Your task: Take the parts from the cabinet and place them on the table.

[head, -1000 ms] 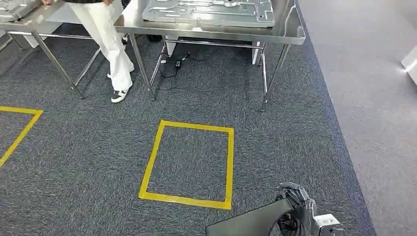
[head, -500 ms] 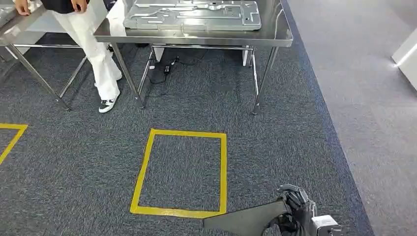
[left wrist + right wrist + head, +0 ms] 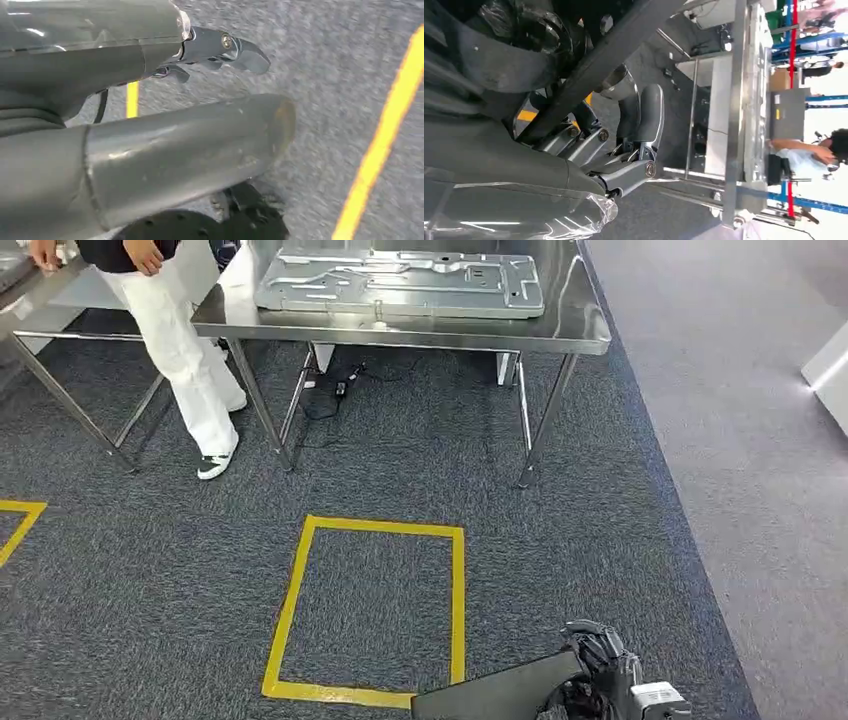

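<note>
My right hand (image 3: 600,672) shows at the bottom edge of the head view, gripping a dark flat part (image 3: 495,695) that sticks out to the left above the carpet. In the right wrist view the fingers (image 3: 644,125) curl around that same dark part (image 3: 614,50). Ahead stands a steel table (image 3: 585,335) with a large silver pressed-metal panel (image 3: 400,282) lying on it. My left hand (image 3: 200,95) hangs over the carpet, its thumb and fingers (image 3: 230,47) apart with nothing between them.
A yellow tape square (image 3: 300,590) marks the carpet between me and the table. A person in white trousers (image 3: 185,360) stands at the table's left corner, beside a second steel table (image 3: 45,285). Lighter floor (image 3: 760,490) runs along the right.
The whole view has shifted as I walk: the table and tape square sit lower and a little left. The person has not stepped. My right hand still holds the dark part.
</note>
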### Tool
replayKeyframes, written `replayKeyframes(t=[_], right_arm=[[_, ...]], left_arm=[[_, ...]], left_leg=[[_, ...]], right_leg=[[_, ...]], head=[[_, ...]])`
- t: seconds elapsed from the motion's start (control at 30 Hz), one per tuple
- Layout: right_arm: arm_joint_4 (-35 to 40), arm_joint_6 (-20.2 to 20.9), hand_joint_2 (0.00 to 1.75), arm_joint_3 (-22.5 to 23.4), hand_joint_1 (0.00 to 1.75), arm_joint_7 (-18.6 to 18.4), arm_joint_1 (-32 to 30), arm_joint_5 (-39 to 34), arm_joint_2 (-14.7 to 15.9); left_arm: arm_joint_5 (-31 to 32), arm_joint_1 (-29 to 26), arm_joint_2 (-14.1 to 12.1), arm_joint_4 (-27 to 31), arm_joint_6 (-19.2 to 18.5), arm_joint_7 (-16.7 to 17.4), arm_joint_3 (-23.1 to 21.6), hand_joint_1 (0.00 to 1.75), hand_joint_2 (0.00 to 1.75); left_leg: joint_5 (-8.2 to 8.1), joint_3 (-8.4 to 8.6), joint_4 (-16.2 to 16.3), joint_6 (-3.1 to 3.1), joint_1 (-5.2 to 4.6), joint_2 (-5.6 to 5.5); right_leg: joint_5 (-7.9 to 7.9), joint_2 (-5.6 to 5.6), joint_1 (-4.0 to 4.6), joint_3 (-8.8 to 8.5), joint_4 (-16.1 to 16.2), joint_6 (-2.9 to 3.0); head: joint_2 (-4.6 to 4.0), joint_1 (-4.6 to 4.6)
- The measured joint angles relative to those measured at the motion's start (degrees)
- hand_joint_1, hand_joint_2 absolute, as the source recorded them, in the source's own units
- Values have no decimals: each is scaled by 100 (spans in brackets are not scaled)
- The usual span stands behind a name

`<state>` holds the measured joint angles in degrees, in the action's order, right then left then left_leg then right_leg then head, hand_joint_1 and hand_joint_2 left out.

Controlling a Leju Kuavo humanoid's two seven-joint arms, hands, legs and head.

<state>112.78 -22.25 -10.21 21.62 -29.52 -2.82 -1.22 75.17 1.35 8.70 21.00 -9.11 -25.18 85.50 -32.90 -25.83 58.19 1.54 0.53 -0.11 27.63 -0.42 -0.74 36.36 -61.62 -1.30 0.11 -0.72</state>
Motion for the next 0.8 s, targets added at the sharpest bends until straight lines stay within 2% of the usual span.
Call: replayKeyframes(t=[0.03, 0.07, 0.1, 0.13, 0.17, 0.2, 0.23, 0.27, 0.3, 0.33, 0.37, 0.4, 0.43, 0.47, 0.5, 0.53, 0.57, 0.6, 0.63, 0.67, 0.7, 0.73, 0.77, 0.8], right_arm=[[7, -4, 175, 0, 175, -6, -7, 4, 0], [18, -22, 175, 0, 175, -28, -30, 48, 4], [15, -39, 175, -2, 175, -64, -28, 61, 9], [15, -37, 175, -2, 175, -81, -27, 70, 11], [15, -37, 175, -2, 175, -116, -27, 90, 13], [15, -55, 175, -11, 175, -219, -24, 191, 28], [15, -88, 175, -39, 175, -342, -19, 335, 31], [13, -114, 175, -64, 175, -425, -19, 418, 35], [11, -149, 175, -94, 175, -474, -20, 407, 48], [4, -166, 175, -116, 175, -485, -21, 362, 61], [0, -182, 175, -131, 175, -494, -20, 325, 79], [-4, -192, 175, -149, 175, -525, -21, 312, 94], [-4, -212, 175, -168, 175, -540, -13, 312, 112], [-4, -249, 175, -194, 175, -563, -12, 317, 138], [-26, -271, 175, -240, 175, -665, -5, 397, 174], [-42, -317, 175, -282, 175, -834, -2, 503, 228], [-55, -378, 175, -346, 175, -1011, 10, 628, 280], [-83, -420, 175, -416, 175, -1096, 20, 693, 337], [-96, -468, 175, -486, 175, -1139, 39, 704, 378], [-109, -505, 175, -529, 175, -1181, 57, 704, 442], [-125, -525, 175, -571, 175, -1191, 68, 688, 501], [-140, -555, 175, -612, 175, -1196, 98, 634, 531], [-155, -573, 175, -643, 175, -1198, 117, 592, 564], [-181, -588, 175, -680, 175, -1202, 123, 553, 603]], left_arm=[[0, 21, 0, 4, -4, 2, -2, 0, 0], [2, 10, 4, 35, -43, 7, -2, 0, 0], [4, 6, 18, 65, -87, 11, -2, 0, 0], [9, 11, 33, 124, -139, 33, -2, 0, 0], [17, 17, 61, 177, -186, 35, -2, 0, 0], [39, 27, 92, 236, -232, 42, -2, 0, 0], [48, 33, 112, 284, -273, 55, -2, 0, 0], [57, 22, 129, 341, -297, 72, -2, 0, 0], [61, 10, 149, 394, -319, 81, -2, 0, 0], [61, -3, 169, 443, -341, 85, 0, 0, 0], [61, -12, 179, 477, -348, 87, 2, 0, 0], [61, -10, 193, 524, -354, 87, 7, 0, 0], [61, -19, 199, 559, -354, 87, 11, 0, 0], [63, -14, 208, 590, -359, 87, 13, 0, 0], [76, 0, 210, 621, -363, 105, 22, 0, 0], [105, 24, 223, 634, -374, 112, 24, 0, 0], [112, 24, 225, 665, -380, 131, 24, 0, 0], [127, 6, 225, 693, -396, 135, 28, 0, 0], [149, -2, 236, 708, -407, 138, 35, 0, 0], [162, -1, 265, 708, -418, 138, 42, 0, 0], [164, 6, 269, 721, -431, 138, 50, 0, 0], [164, 14, 269, 750, -433, 138, 55, 0, 0], [168, 16, 269, 756, -444, 138, 59, 0, 0], [175, 12, 273, 756, -448, 138, 65, 0, 0]], left_leg=[[-23, -34, -39, -45, -4, 3], [-21, 57, -43, -89, -5, 12], [17, 82, -41, -123, -9, 9], [6, 78, 12, -133, -4, 11], [13, -6, 245, -142, 13, 8], [-30, -216, 608, -163, 14, 6], [-189, -492, 1026, -188, 15, 6], [-426, -764, 1396, -208, 16, 6], [-623, -987, 1633, -221, 16, 7], [-663, -1108, 1675, -220, 15, 7], [-523, -1129, 1515, -218, 15, 7], [-211, -1056, 1159, -197, 15, 7], [211, -913, 662, -162, 7, 24], [591, -787, 182, -91, -14, 170], [383, -849, 263, -69, -60, 281], [173, -873, 261, -56, -87, 275], [349, -871, 236, -22, -90, 242], [450, -863, 221, 6, -90, 177], [524, -821, 146, 47, -60, 131], [579, -742, 74, 57, -18, 92], [586, -722, 34, 87, -4, 53], [602, -722, 29, 125, 2, 50], [591, -723, 29, 141, 1, 26], [577, -721, 30, 151, -7, -11]], right_leg=[[16, 13, 38, -15, 10, 82], [-33, 34, 33, -30, 48, 129], [-8, 45, 28, -67, 75, 170], [-6, 65, 4, -159, 107, 211], [17, 43, -4, -238, 153, 250], [47, 22, -4, -307, 184, 293], [74, 13, -1, -352, 197, 315], [107, 12, 6, -393, 197, 330], [151, 14, 10, -435, 196, 334], [189, 21, 13, -480, 196, 333], [227, 29, 14, -535, 196, 327], [274, 32, 16, -600, 197, 318], [321, 2, 23, -673, 197, 312], [373, -38, 25, -721, 207, 308], [391, -43, 35, -780, 207, 281], [414, -40, 38, -761, 217, 238], [455, -80, 46, -778, 222, 182], [492, -126, 49, -821, 241, 143], [520, -173, 95, -879, 262, 97], [571, -117, 52, -908, 187, 70], [728, -51, 51, -815, -6, 48], [947, -10, 38, -631, -363, 29], [1154, 3, 24, -402, -787, 8], [1293, 15, 6, -156, -1201, -12]], head=[[0, -2], [0, -7], [0, -4], [0, -4], [0, -6], [0, -4], [0, -4], [0, -2], [0, -4], [0, -4], [0, -2], [0, -4], [0, -2], [0, -4], [0, -9], [0, 16], [0, 5], [2, 5], [0, 7], [0, 7], [0, 4], [2, 5], [0, 5], [0, 5]])
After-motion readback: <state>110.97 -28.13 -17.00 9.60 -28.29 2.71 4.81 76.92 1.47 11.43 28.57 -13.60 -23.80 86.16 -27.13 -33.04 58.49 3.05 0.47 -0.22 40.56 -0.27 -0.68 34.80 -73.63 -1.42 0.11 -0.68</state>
